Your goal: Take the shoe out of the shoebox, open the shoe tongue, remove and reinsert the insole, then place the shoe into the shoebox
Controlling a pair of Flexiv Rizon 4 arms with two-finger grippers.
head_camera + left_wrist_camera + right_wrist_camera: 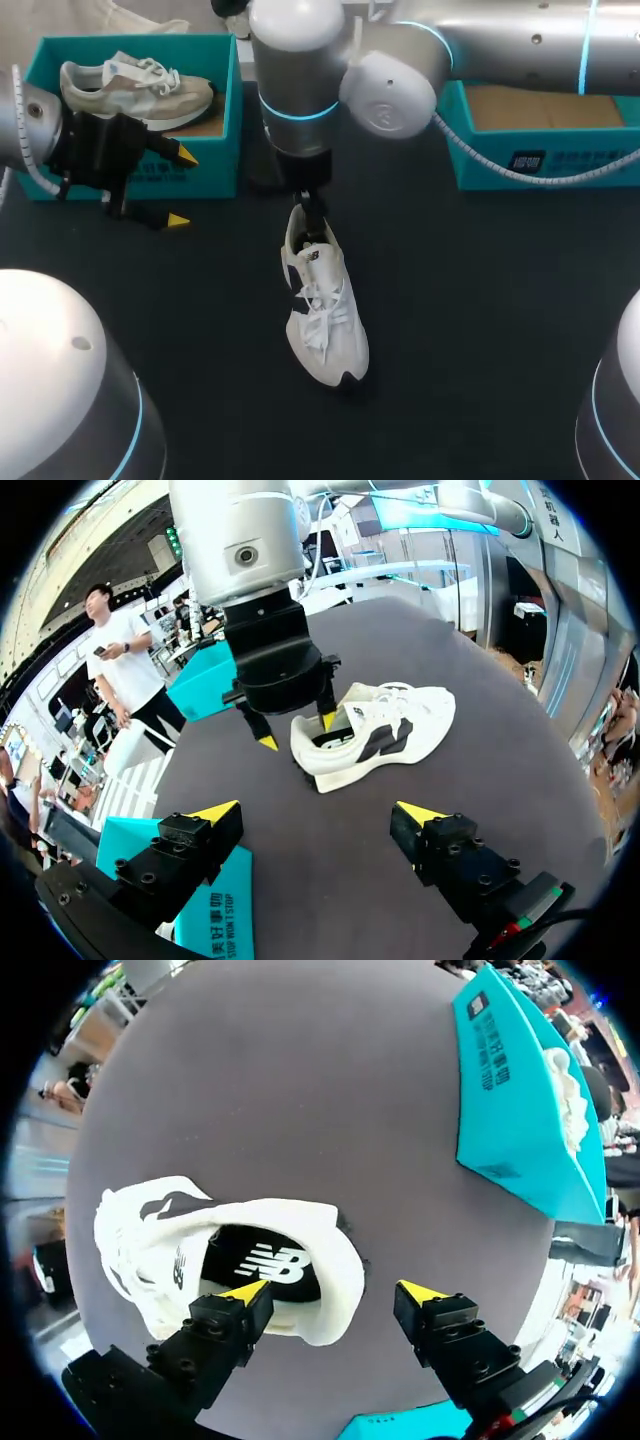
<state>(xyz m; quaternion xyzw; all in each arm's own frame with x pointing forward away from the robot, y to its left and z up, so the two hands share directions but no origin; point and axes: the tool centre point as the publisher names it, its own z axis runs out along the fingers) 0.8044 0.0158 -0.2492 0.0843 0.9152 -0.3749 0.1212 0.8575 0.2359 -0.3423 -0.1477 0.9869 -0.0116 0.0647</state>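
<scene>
White shoe (325, 310): on table (480, 330), heel under right pincer (333, 1290). Right pincer: spread, one finger over the insole (262, 1260), the other outside the heel. Left pincer (320, 810): spread, empty, shoe ahead. Shoebox (225, 150): beside left pincer, holding a beige shoe (135, 88)

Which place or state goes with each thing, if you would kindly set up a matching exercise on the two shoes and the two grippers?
Things:
1. white shoe
2. beige shoe
3. left gripper
4. right gripper

Places or states:
A. inside the teal shoebox
B. lying on the dark table, outside any box
C. open at the white shoe's heel, one finger over the shoe's opening
D. open and empty, close to the teal shoebox

Pairs: 1-B, 2-A, 3-D, 4-C
</scene>
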